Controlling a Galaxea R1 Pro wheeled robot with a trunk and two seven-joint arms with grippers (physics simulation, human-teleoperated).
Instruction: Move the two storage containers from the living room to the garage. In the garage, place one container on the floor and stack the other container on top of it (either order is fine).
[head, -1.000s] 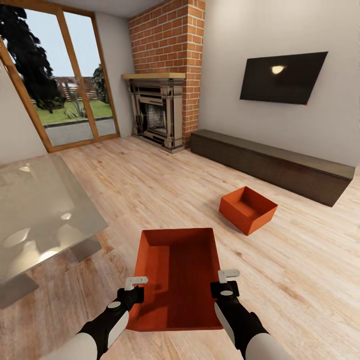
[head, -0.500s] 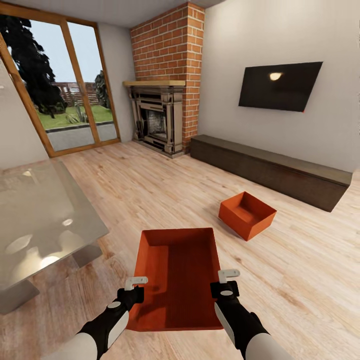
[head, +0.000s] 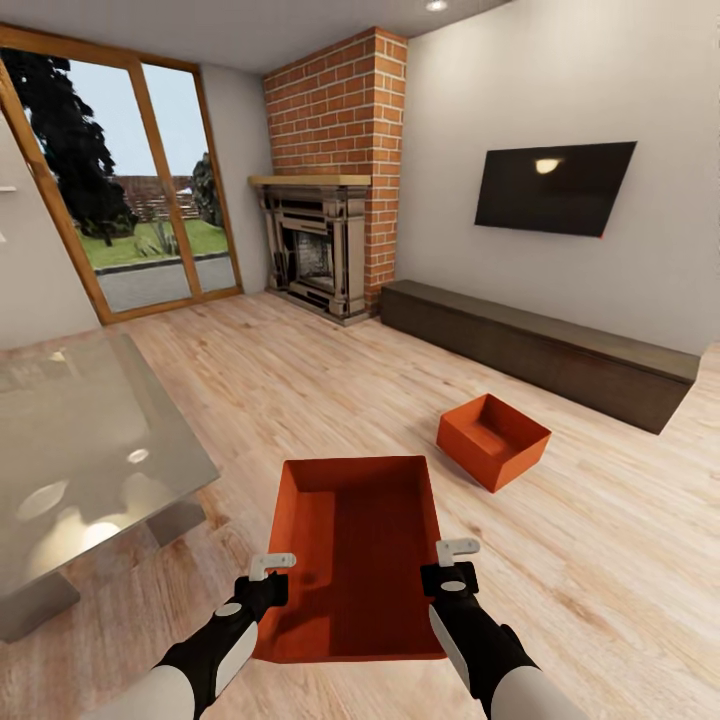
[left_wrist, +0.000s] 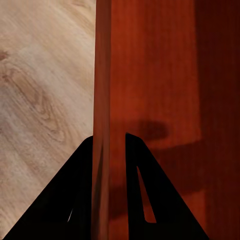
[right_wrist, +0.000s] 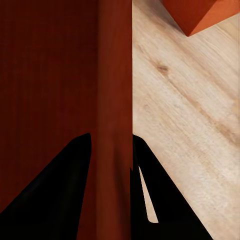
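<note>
Living room, light plank floor (head: 300, 400), brick fireplace (head: 320, 245) ahead: the near container (head: 355, 555) rides between both arms, left claw (head: 271, 568) clenched on one side wall, right claw (head: 456, 553) clenched on the other (each wrist view shows the wall pinched between the fingers). Keep it level while driving. Head view alone places the second container (head: 493, 438) near the long cabinet (head: 560, 350)

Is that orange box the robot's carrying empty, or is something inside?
Empty. The head view looks straight into the held container: bare ribbed bottom, nothing inside but shadows.
</note>
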